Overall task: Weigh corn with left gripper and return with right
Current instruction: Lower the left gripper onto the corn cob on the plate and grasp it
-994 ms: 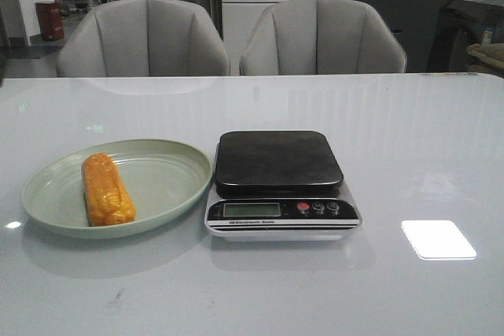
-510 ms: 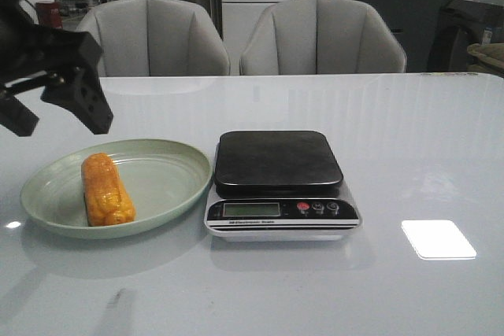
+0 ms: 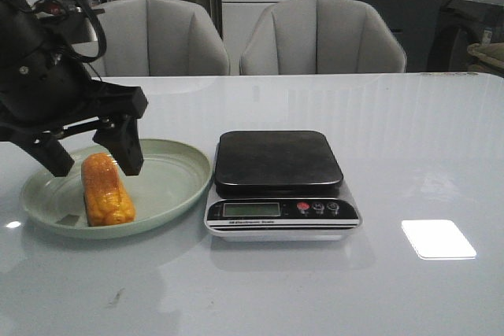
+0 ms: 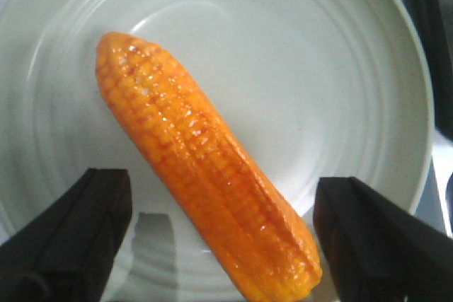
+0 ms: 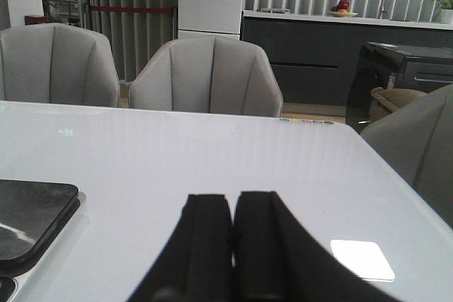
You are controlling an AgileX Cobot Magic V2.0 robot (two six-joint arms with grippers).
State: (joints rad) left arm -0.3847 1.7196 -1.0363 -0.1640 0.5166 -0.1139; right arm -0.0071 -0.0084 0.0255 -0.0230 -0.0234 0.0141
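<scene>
The left gripper (image 3: 88, 161), spread wide, hangs over the pale green plate (image 3: 169, 175) with one black finger on either side of the corn (image 3: 106, 189), neither finger touching it. The left wrist view confirms the clearance: the corn (image 4: 205, 167) lies diagonally on the plate (image 4: 340, 83), with bare plate showing between the cob and each fingertip (image 4: 67, 235); the rows of kernels are distinct here, whereas the front view renders them only as a mottled orange surface. The front view alone shows the whole scale (image 3: 281, 185) just beside the plate, its black platform bare, with a display and three round buttons on its front panel; the small line of print beneath the display is too fine to read. The right gripper (image 5: 232, 242) appears only in the right wrist view, its fingers pressed together above the white table (image 5: 212, 167), with a corner of the scale (image 5: 32, 217) cut off at the frame edge. Two grey chairs (image 3: 321, 35) stand behind the table. The upper part of the left arm is cut off by the frame edge.
</scene>
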